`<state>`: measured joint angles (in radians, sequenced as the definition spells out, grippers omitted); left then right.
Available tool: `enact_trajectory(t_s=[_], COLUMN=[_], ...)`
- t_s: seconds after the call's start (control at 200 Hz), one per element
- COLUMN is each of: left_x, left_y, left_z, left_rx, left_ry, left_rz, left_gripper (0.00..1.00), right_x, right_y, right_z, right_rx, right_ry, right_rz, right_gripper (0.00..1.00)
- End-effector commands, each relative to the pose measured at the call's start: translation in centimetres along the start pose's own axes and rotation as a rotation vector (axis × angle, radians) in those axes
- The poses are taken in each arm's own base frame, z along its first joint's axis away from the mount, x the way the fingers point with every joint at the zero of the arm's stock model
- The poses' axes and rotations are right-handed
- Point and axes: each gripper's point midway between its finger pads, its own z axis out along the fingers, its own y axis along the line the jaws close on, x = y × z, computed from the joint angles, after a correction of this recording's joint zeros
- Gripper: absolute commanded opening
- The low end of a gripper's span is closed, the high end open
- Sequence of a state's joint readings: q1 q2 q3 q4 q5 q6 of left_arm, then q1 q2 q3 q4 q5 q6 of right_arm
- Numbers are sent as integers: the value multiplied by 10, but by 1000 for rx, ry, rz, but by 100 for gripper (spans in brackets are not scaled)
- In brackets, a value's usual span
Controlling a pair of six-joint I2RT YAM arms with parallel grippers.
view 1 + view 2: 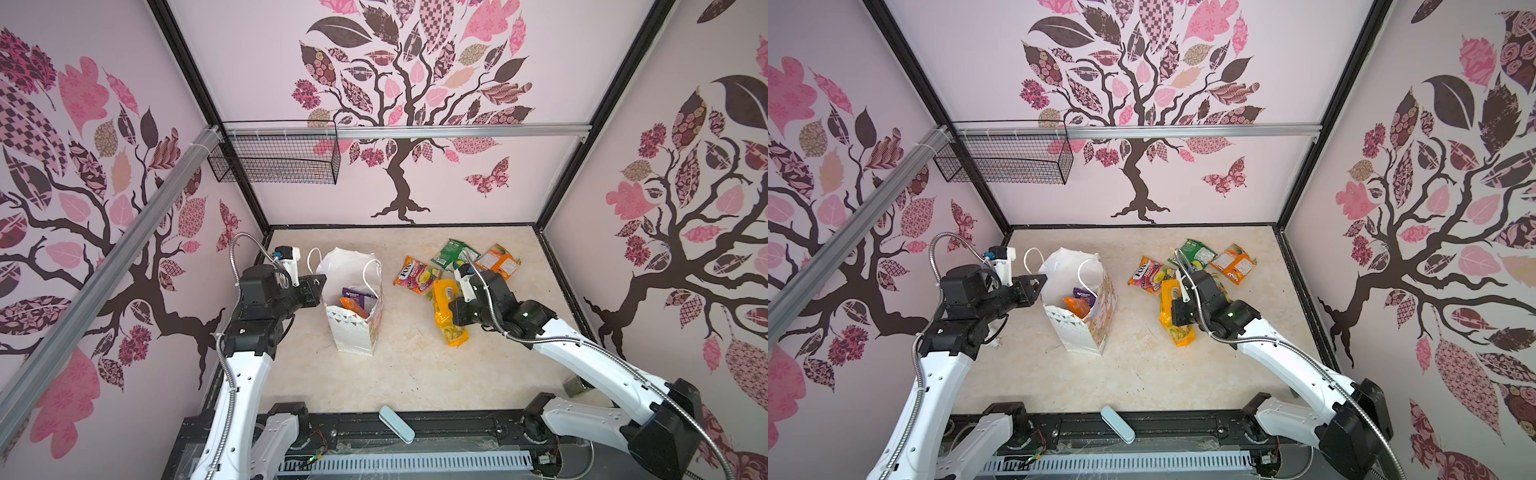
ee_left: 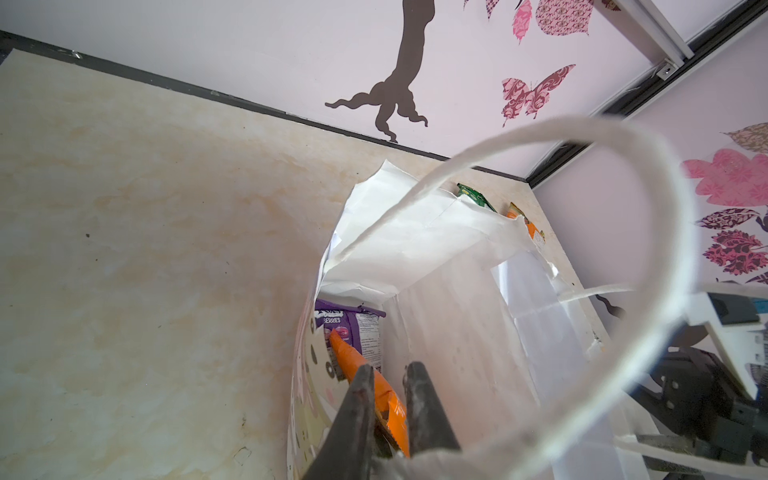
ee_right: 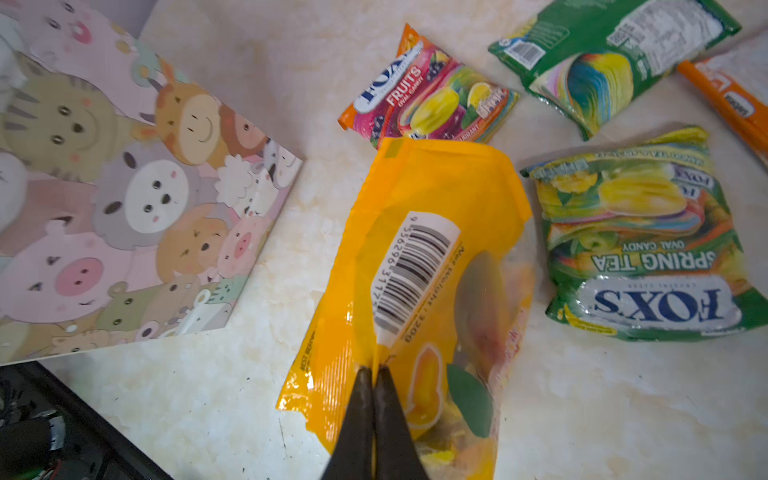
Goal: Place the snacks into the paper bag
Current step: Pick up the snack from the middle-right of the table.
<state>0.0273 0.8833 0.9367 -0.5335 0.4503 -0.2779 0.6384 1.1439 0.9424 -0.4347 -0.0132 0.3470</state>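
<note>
Snacks [image 1: 417,275] lie loose on the table [image 1: 415,374], right of the upright paper bag [image 1: 353,332]. A purple packet [image 2: 345,328] and an orange packet [image 2: 345,351] sit inside the bag. The left arm reaches forward with its wrist turned sideways. The left gripper [image 2: 392,370] is nearly closed, clamping the bag's rim on that arm's side. The right arm angles downward. The right gripper [image 3: 374,372] is pinched tight on the back seam of the yellow packet [image 3: 419,195].

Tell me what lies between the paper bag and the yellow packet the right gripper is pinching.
Mostly bare tabletop, with part of the pink-and-orange Fox's packet at the far end, lies between the paper bag and the yellow packet. The right wrist view shows it, and both top views agree.
</note>
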Motion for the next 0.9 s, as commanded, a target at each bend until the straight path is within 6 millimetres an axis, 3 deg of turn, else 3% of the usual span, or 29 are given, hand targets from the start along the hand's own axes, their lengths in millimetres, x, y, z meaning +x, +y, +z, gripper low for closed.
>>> enact_trajectory(t_s=[0.0,0.495,0.895], left_x=[-4,0,7], left_y=[-2,0,5], left_z=[-6,-6,1], left_rx=[-17,-22,-23], left_ry=[-4,-3,12], left_rz=[25,8,-8], left_gripper=[19,19,19], right_x=[-69,-167,-219], right_y=[39,107,159], right_z=[-41,-111,-156], right_rx=[-149,-379,-588], right_ry=[-233,-473,-594], right_rz=[-43,-131,-172], right_gripper=[0,0,0])
